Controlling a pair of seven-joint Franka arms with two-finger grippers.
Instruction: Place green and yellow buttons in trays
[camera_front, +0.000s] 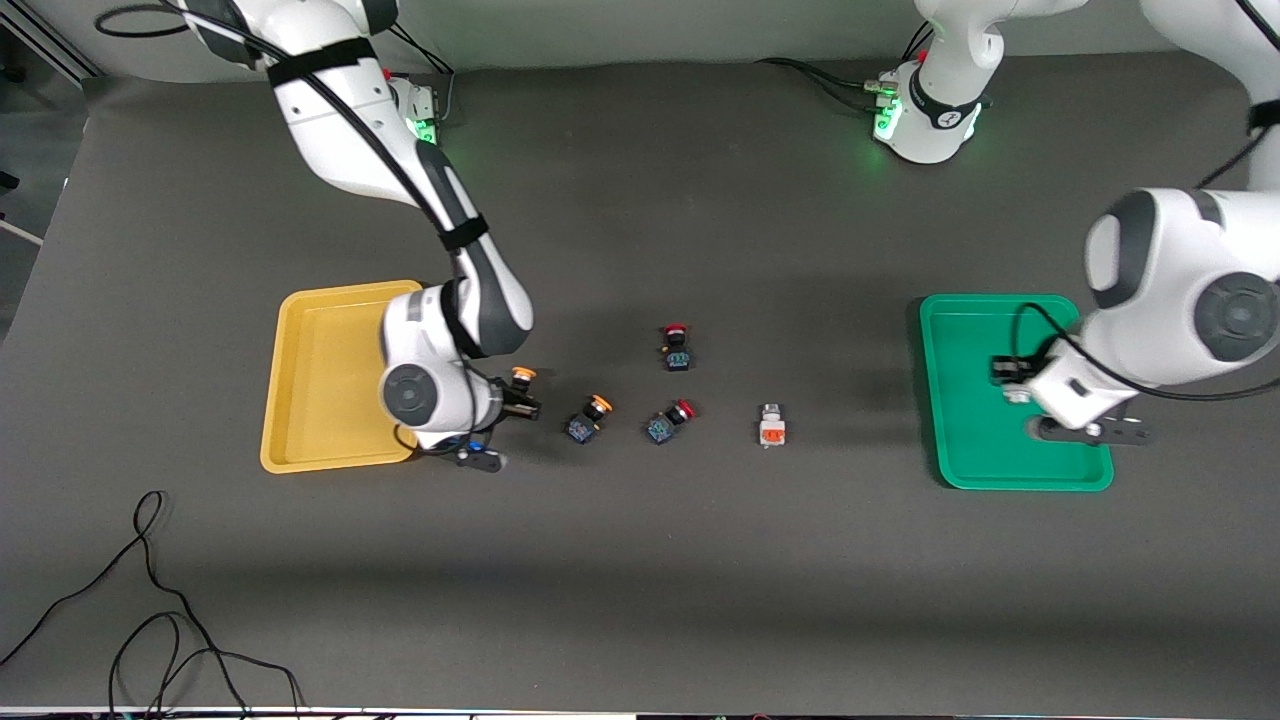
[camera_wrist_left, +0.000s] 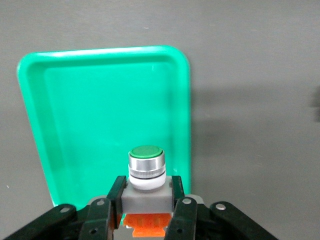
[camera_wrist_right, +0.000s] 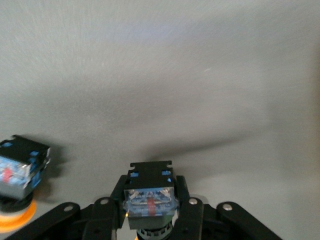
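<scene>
While both trays lie bare on the gray table (camera_front: 640, 580), the left gripper (camera_wrist_left: 148, 212) pinches a green button (camera_wrist_left: 146, 172) over the green tray (camera_front: 965, 330), and the right gripper (camera_wrist_right: 150, 215) pinches a yellow button (camera_wrist_right: 150, 197) beside the yellow tray (camera_front: 320, 370).

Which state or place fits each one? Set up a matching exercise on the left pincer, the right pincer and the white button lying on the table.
1. left pincer
2. right pincer
3. white button

a. lies between a red-capped button and the green tray
b. shut on a yellow-capped button
c. shut on a green-capped button over the green tray

Pairs: 1-c, 2-b, 3-a.
</scene>
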